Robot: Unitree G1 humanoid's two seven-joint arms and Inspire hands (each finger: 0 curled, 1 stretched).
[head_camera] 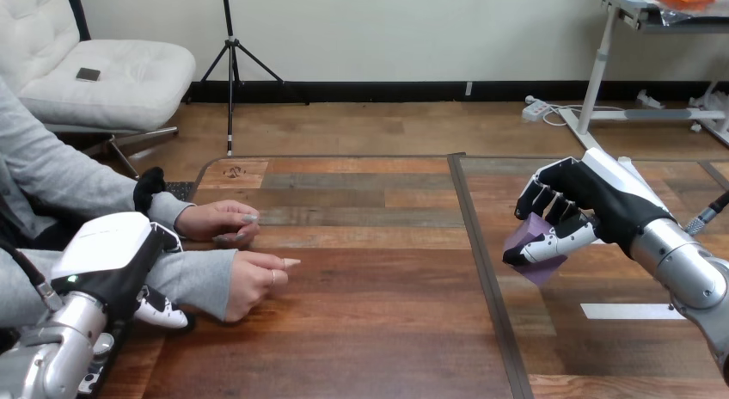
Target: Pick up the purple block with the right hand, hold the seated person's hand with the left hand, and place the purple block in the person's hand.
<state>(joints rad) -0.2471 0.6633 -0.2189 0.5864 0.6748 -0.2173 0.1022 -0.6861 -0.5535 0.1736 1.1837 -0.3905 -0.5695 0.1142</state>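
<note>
The purple block hangs above the table's right half, pinched between the curled fingers and thumb of my right hand. At the lower left my left hand lies over the person's grey-sleeved forearm. Its fingers reach over the sleeve's far side and its thumb curls under the near side. Beyond it the person's nearer hand rests on the table in a loose fist, palm side down. The person's farther hand rests on the wood just behind.
The wooden table has a dark seam running front to back between my two hands. A strip of white tape lies on the right half under my right forearm.
</note>
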